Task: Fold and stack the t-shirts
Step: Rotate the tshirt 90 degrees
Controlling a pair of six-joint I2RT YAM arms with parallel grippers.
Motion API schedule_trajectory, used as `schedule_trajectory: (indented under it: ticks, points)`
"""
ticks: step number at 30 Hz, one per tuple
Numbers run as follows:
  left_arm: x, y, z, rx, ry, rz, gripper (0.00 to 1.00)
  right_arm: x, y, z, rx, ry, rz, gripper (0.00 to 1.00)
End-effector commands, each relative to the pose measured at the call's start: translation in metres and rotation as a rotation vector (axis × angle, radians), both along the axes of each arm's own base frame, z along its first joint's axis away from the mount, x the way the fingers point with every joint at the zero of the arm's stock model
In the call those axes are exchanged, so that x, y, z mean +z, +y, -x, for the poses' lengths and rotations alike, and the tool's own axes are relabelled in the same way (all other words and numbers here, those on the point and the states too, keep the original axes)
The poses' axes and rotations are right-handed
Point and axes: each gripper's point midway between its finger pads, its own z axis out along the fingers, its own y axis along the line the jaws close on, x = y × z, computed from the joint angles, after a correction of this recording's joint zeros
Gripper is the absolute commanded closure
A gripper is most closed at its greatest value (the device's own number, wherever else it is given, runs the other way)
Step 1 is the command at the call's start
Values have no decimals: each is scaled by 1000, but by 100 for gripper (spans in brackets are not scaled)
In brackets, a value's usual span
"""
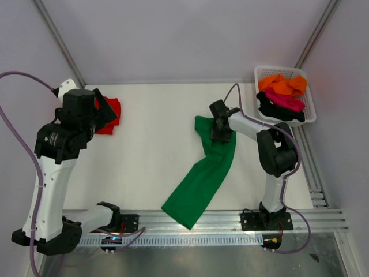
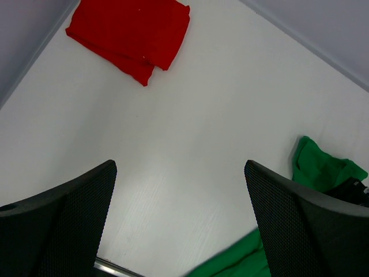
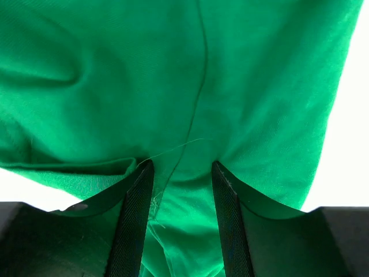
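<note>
A bright green t-shirt (image 1: 202,176) lies stretched in a long diagonal strip from mid-table to the front rail. My right gripper (image 1: 222,131) is at its far end, its jaws partway open over the green cloth (image 3: 184,86), which fills the right wrist view; the right gripper (image 3: 183,173) has no cloth pressed between its fingers. A folded red t-shirt (image 1: 109,118) lies at the far left, also in the left wrist view (image 2: 132,34). My left gripper (image 2: 180,190) is open and empty, held above the table near the red shirt.
A white mesh basket (image 1: 308,112) at the far right corner holds orange (image 1: 282,85), magenta (image 1: 285,101) and black (image 1: 277,111) shirts. An aluminium rail (image 1: 230,218) runs along the front edge. Grey walls close in the back and sides.
</note>
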Motion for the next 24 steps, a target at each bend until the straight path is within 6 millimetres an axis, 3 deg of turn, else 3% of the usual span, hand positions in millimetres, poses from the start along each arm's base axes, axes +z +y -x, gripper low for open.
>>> schedule_trajectory:
  ticks: [1, 10, 14, 17, 22, 24]
  points:
    - [20, 12, 10, 37, -56, -15, 5, 11, 13, -29, -16, -65, -30, 51]
    - [40, 15, 17, 38, -107, -9, 5, -1, 40, -69, 47, -77, -79, 51]
    - [42, 15, 17, 33, -108, -11, 5, 16, 67, -95, 149, -116, -157, 51]
    - [41, 15, 18, 37, -106, -8, 5, 21, 75, -108, 192, -120, -159, 51]
    - [34, 15, 20, 35, -89, -4, 5, 32, 88, -118, 279, -132, -186, 51]
    - [31, 12, 20, 26, -84, 6, 5, 25, 92, -120, 317, -115, -186, 51]
